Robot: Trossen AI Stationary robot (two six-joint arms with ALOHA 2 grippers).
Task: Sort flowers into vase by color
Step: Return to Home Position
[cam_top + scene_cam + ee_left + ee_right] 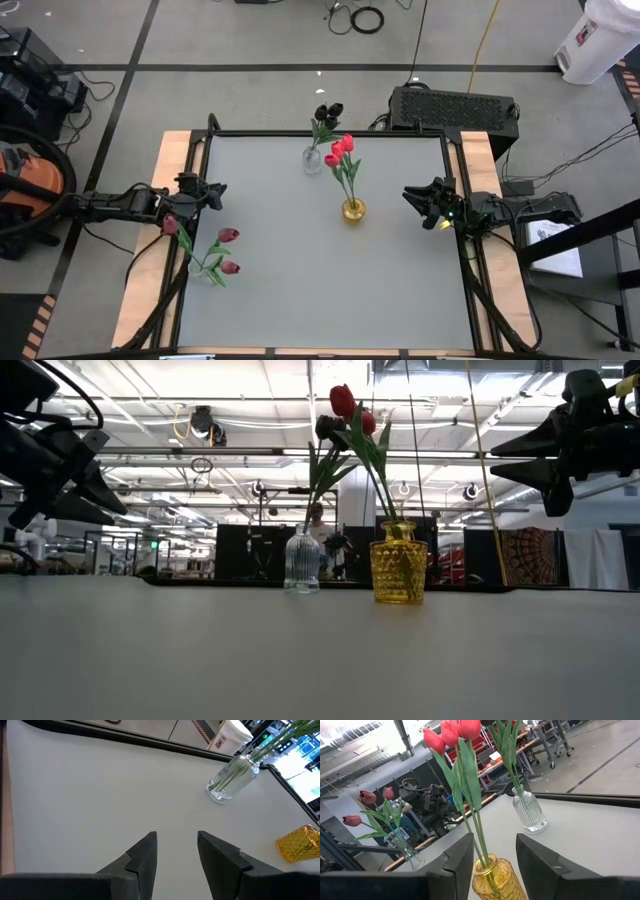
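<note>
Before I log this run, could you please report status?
Left gripper and right gripper open, empty, at table sides. Black tulips in far clear vase, pink tulips in yellow vase, maroon tulips in near clear vase. No obstruction seen.

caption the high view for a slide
Black tulips, pink tulips and maroon tulips sorted by color; left end effector and right end effector open, empty.

Pink-red tulips (342, 150): upright in yellow vase (353, 210), stems leaning slightly. Black tulips (328, 111): in clear ribbed vase (313, 159) near yellow vase, farther back. Maroon tulips (228, 236): three heads, splayed in other clear vase (205, 272), well apart from yellow vase, left-arm side.
</note>
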